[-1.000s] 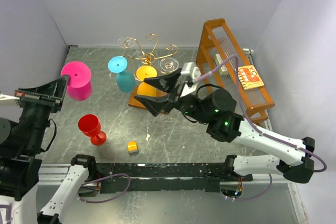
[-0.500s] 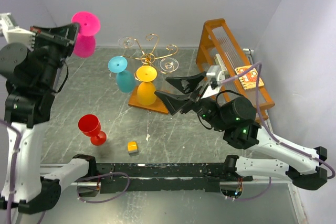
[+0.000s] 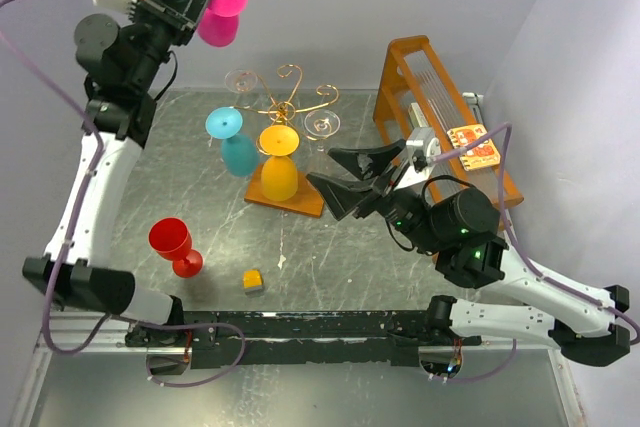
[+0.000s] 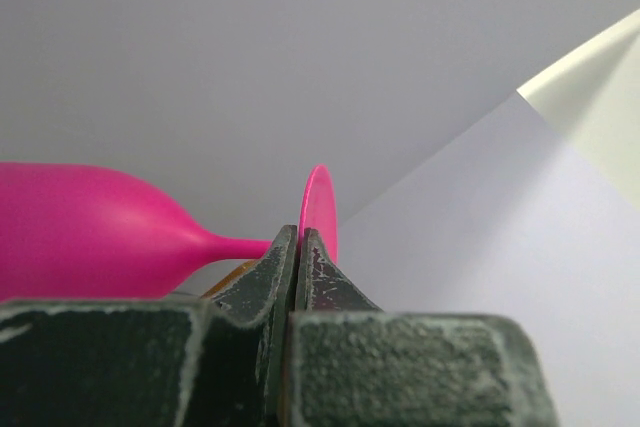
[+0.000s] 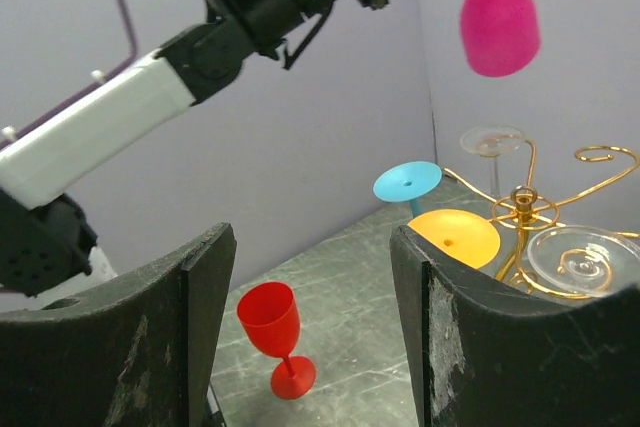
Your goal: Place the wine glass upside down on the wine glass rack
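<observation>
A pink wine glass [image 3: 219, 15] hangs high in the air at the back left, above and left of the rack. Its foot is up and its bowl [image 5: 498, 22] points down. My left gripper [image 3: 201, 4] is shut on the rim of its foot, with the bowl [image 4: 90, 232] off to the left of the jaws [image 4: 302, 239]. The wine glass rack [image 3: 287, 99] is a gold wire tree on an orange-brown base [image 3: 303, 204] at the back middle. My right gripper [image 3: 338, 178] stands open just right of the rack's base, with nothing in it [image 5: 310, 247].
On or by the rack are an upside-down cyan glass [image 3: 234, 143], an upside-down yellow glass [image 3: 278, 163] and two clear glasses [image 3: 322, 125]. A red glass [image 3: 174, 245] stands upright at the front left, near a small yellow block [image 3: 253, 280]. An orange slatted frame [image 3: 440, 127] stands at the right.
My left arm has swung the pink glass from high at the table's left to a little higher at the back. The right gripper has drawn back to the right, away from the rack, still open.
</observation>
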`<state>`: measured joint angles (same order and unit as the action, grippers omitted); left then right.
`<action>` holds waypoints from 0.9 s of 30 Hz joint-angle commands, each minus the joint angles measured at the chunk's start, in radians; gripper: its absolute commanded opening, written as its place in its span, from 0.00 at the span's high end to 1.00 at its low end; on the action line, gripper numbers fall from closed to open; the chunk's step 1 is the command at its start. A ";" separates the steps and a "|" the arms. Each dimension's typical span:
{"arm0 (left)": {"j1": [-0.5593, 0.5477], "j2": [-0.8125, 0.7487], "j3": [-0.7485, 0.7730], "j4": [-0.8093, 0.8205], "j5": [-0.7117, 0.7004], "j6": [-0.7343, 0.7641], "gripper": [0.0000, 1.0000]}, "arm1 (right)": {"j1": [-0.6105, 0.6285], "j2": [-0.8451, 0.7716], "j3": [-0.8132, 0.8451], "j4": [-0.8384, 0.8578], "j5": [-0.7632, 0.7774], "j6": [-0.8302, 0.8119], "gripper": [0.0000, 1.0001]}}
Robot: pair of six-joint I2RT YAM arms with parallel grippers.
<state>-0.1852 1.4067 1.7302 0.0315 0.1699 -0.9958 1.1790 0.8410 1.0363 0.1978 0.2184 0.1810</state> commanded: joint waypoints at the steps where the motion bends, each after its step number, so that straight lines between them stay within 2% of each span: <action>1: -0.005 0.077 0.050 0.237 0.131 -0.075 0.93 | -0.003 -0.027 -0.013 -0.020 -0.004 0.009 0.37; 5: -0.005 0.145 0.083 0.279 0.144 -0.130 0.93 | -0.001 -0.038 -0.025 -0.011 -0.030 0.011 0.37; 10: -0.005 0.216 0.085 0.194 0.119 -0.283 0.93 | -0.001 -0.032 -0.024 -0.010 -0.031 0.014 0.37; 14: -0.009 0.255 0.056 0.249 0.135 -0.357 0.93 | -0.002 -0.047 -0.059 0.032 -0.081 0.023 0.37; 23: -0.026 0.299 0.021 0.208 0.116 -0.364 0.93 | -0.001 -0.058 -0.067 0.032 -0.070 0.034 0.37; 27: -0.061 0.296 0.021 0.114 0.078 -0.334 0.93 | 0.000 -0.057 -0.067 0.028 -0.050 0.038 0.37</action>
<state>-0.2111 1.7157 1.7473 0.1928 0.2737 -1.3434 1.1790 0.7971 0.9688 0.2092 0.1501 0.2100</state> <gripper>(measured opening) 0.072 0.631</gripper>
